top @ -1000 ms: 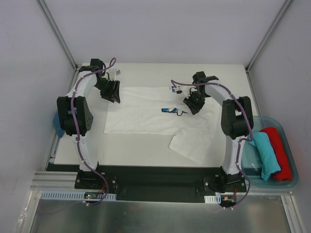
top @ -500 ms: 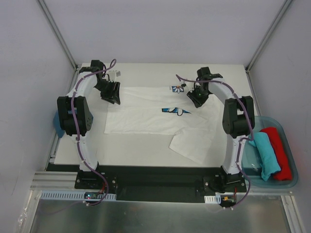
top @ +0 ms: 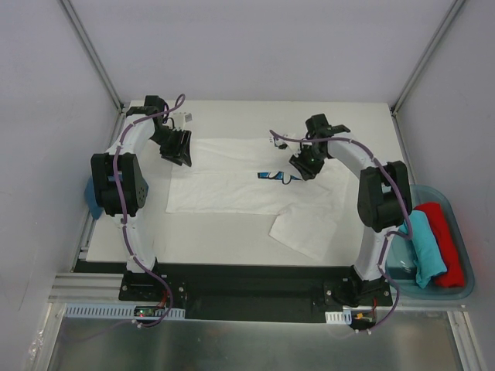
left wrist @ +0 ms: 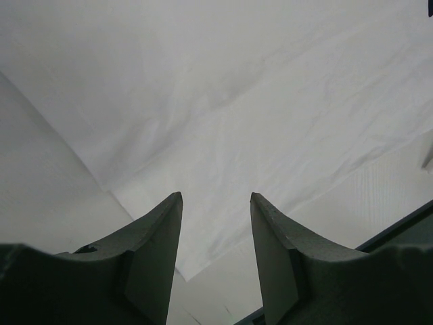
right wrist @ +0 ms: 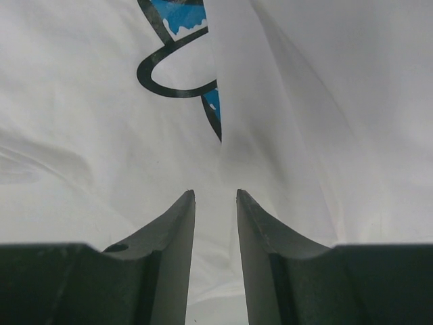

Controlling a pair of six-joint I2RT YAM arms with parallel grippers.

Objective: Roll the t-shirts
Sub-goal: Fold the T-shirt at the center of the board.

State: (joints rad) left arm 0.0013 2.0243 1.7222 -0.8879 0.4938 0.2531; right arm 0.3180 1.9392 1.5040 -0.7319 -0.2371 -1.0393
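Note:
The white t-shirt (top: 232,182) lies flattened and partly folded across the table, with a strip of its blue print (top: 271,175) showing. My left gripper (top: 179,147) is open over the shirt's back left corner; the left wrist view shows its jaws (left wrist: 215,196) above the cloth's edge (left wrist: 237,101). My right gripper (top: 303,166) is low over the shirt's right half. In the right wrist view (right wrist: 215,191) its jaws stand narrowly apart over white cloth (right wrist: 81,135), just below a fold edge and the print (right wrist: 179,20). A teal shirt (top: 421,247) and a red shirt (top: 445,243) lie rolled. No dark blue shirt is clearly seen.
The rolled shirts sit in a clear bin (top: 467,287) off the table's right edge. A blue object (top: 91,199) sticks out at the left edge behind the left arm. A loose sleeve or flap (top: 305,232) lies toward the front. Frame posts stand at the back corners.
My right gripper moved toward the back right, uncovering more of the print, then came back to the left front over the fold. The left arm stayed still.

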